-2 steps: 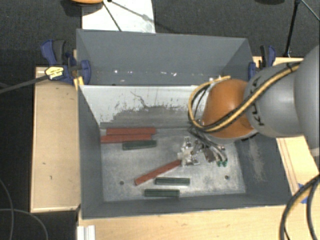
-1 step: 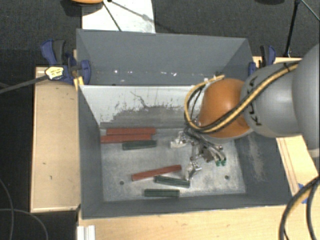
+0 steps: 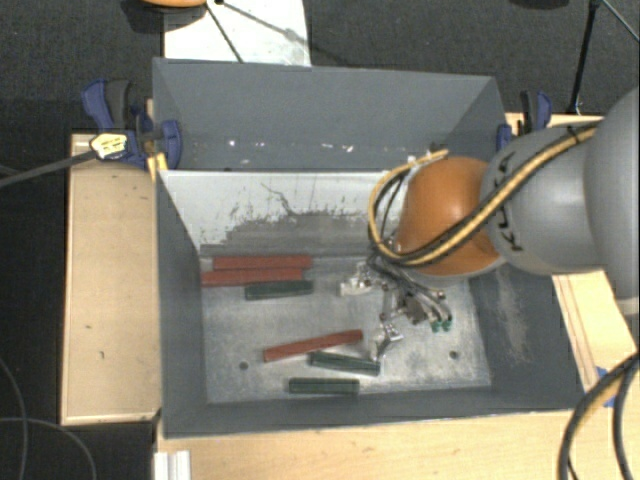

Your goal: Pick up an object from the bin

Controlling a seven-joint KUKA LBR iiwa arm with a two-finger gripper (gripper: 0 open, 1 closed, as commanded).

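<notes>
The end effector hangs by the flat red-brown stick; how wide, I cannot tell. Straddle that stick squarely, avoiding the dark-green bar beside it.

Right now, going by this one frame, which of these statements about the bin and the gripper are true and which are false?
1. The gripper is low inside the bin, right of the middle. True.
2. Two red-brown sticks lie side by side toward the back left. True.
3. Every stick in the bin is red-brown. False: a dark green stick lies just in front of that pair, and two more lie nearer the front.
4. The frontmost dark green stick lies directly under the gripper. False: it lies apart from it, toward the front left.
5. The tilted red-brown stick has its right end toward the gripper. True.
</notes>
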